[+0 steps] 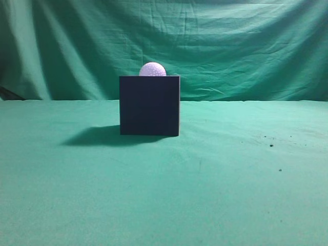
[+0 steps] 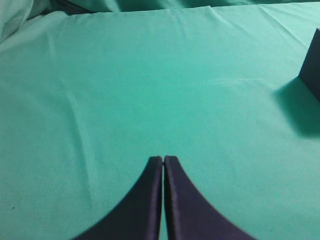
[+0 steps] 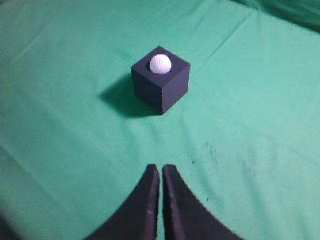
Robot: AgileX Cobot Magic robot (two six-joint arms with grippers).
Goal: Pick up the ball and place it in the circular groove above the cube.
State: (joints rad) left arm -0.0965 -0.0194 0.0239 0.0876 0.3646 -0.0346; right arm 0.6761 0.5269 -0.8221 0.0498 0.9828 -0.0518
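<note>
where the green cloth [image 1: 215,195] spreads over the table, the cube [image 1: 149,105] stands upright on one flat face, and the ball [image 1: 152,69] sits on its top, its lower part sunk into the top face so that only the upper dome shows above the edge in the exterior view. the ball is round and has no long axis; the cube shows one flat face square to the exterior camera, while in the right wrist view the cube [image 3: 161,82] presents a vertical edge toward the lens, with the ball [image 3: 160,64] resting centred on its top. the right gripper [image 3: 161,168] hangs above the cloth well apart from the cube and angled down toward it, its two dark fingers pressed together with only a hairline seam between them, holding nothing. the left gripper [image 2: 163,158] is likewise closed and empty, over bare cloth, with just a corner of the cube [image 2: 312,62] at the right edge of its view. neither arm appears in the exterior view.
</note>
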